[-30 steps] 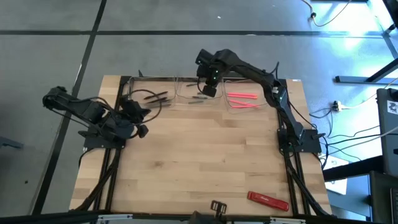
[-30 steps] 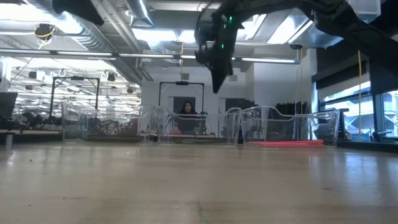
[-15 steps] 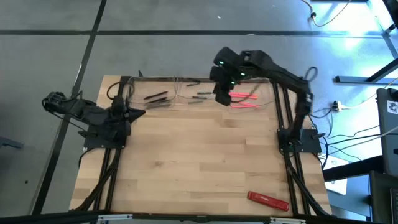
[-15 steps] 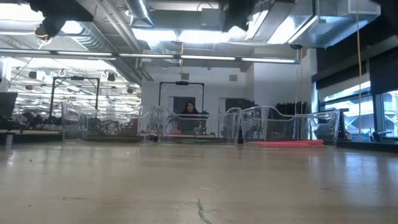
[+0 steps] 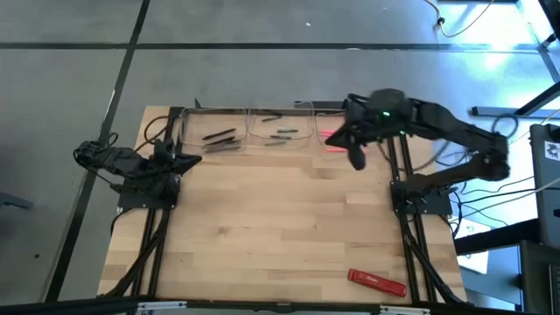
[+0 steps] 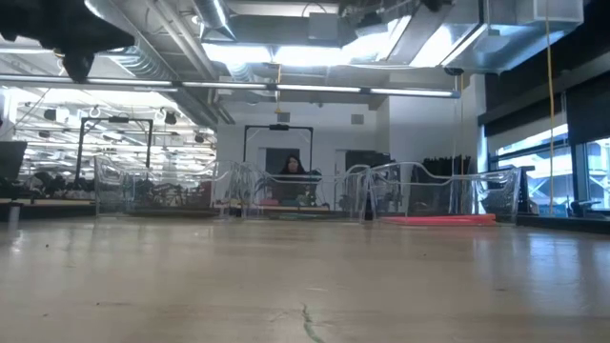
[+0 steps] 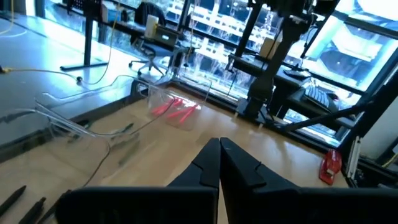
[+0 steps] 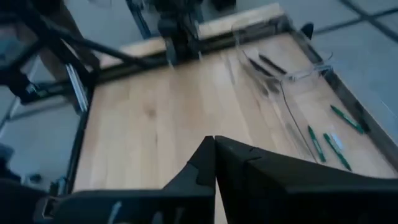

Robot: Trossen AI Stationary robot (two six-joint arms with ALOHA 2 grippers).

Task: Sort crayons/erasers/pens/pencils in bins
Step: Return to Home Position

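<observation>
Here's your sorting laid out along the far edge of the table point(image 5: 280, 227): black-brown sticks point(image 5: 219, 136) in the left bin point(image 5: 194, 129), grey-green ones point(image 5: 280, 136) in the middle bin point(image 5: 262, 122), pink-red ones point(image 5: 332, 140) in the right bin point(image 5: 325, 150). Every stick I can find lies inside a tub, one colour to each, so the sort itself looks finished to me. That would explain why neither arm is reaching for anything.

Your right gripper point(image 5: 357, 160) hangs in the air just in front of the right bin, touching nothing. It sits well above the boards, too high for the low view to catch its tip. Its wrist view shows the two dark fingers point(image 8: 205, 163) pressed together with nothing between them — empty-handed, and pointing across the table toward the other arm. The arm is bent out wide over its own base, which reads as the way home rather than a new pick.

Your left gripper point(image 5: 191, 159) is tucked in over its base beside the left bin, with its fingers point(image 7: 210, 165) closed tight on nothing.

The flat red bar point(image 5: 378, 282) lies alone at the near edge, well apart from the bins — not one of your sticks, so leave it.
</observation>
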